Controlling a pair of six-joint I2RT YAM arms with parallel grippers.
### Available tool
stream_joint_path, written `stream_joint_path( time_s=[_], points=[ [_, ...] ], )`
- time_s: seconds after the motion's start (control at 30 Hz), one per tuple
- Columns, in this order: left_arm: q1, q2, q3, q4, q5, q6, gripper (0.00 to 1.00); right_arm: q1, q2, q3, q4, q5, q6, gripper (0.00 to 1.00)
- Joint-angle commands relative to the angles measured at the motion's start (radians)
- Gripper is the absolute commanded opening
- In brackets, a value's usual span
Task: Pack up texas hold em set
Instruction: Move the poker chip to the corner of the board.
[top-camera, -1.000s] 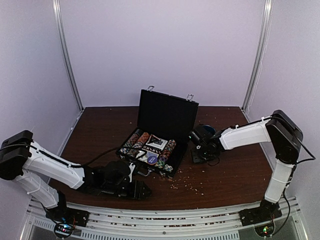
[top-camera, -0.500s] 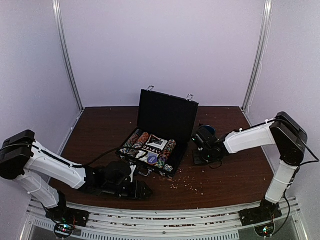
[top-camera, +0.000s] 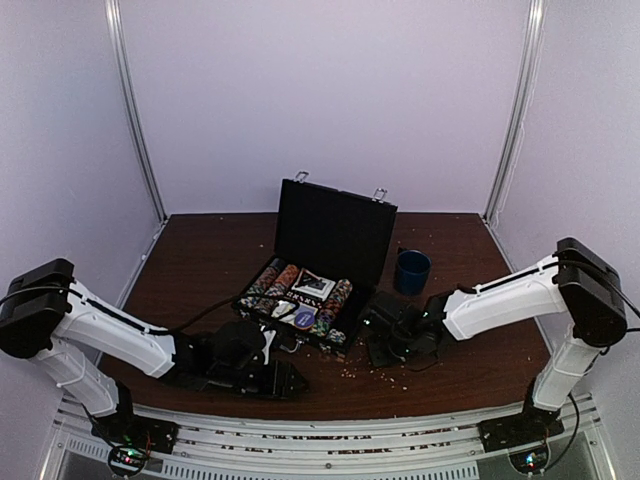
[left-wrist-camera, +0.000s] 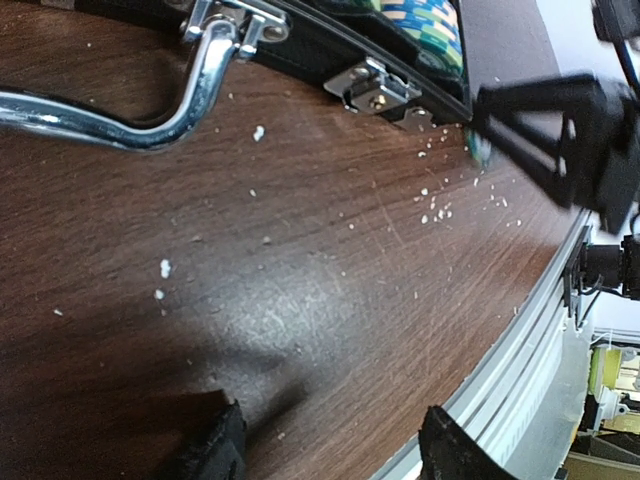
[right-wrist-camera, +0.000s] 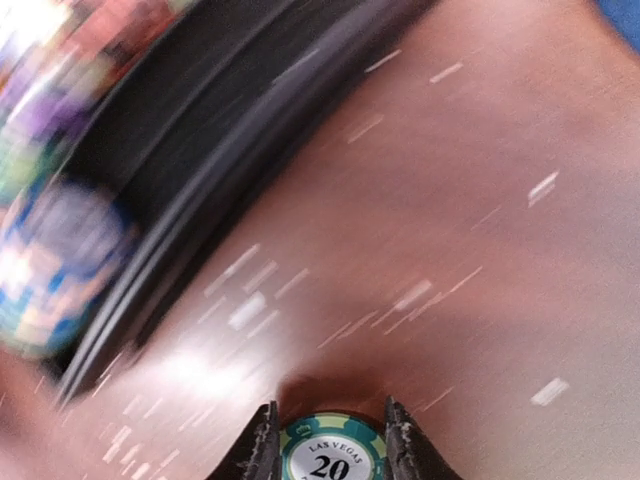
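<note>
Beside the case (top-camera: 335, 235), right pincer (right-wrist-camera: 332, 438) now nearer, gripping chip (right-wrist-camera: 330, 460)

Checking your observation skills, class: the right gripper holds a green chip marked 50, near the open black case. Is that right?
Not quite. The right wrist view shows that the green chip in the right gripper is marked 20, not 50. The open black case is indeed nearby.

Right fingers (right-wrist-camera: 263, 445) with chip (right-wrist-camera: 330, 457), now beside case (top-camera: 335, 235)

A dark blue cup (top-camera: 412, 270) stands upright on the brown wooden surface (top-camera: 200, 262), with pale crumbs (top-camera: 378, 372) scattered nearer the front edge.
</note>
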Motion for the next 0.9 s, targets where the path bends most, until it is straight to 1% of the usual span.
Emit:
stream_joint_path(
  time_s=[0.0,0.17,0.3,0.47,0.6,0.73,0.87],
  points=[
    [0.005,0.015,0.013,0.023,0.007,0.015,0.62,0.122,0.023,-0.058,-0.141,-0.165,0.134,0.33],
    [0.005,0.023,0.013,0.034,0.013,0.019,0.62,0.241,0.013,-0.054,-0.123,-0.218,0.243,0.33],
    [0.005,0.035,0.023,0.05,0.025,0.042,0.62,0.294,0.015,-0.038,-0.11,-0.226,0.289,0.33],
    [-0.008,0.083,0.094,0.049,0.056,0.105,0.61,0.293,-0.006,0.011,-0.143,-0.169,0.301,0.34],
    [-0.02,0.147,0.159,0.055,0.089,0.146,0.59,0.291,-0.059,0.011,-0.139,-0.145,0.35,0.39],
    [-0.022,0.227,0.221,0.075,0.128,0.178,0.54,0.286,-0.151,-0.046,-0.096,-0.141,0.399,0.4],
    [-0.036,0.29,0.257,0.105,0.159,0.191,0.47,0.285,-0.238,-0.166,0.034,-0.201,0.495,0.4]
  ],
)
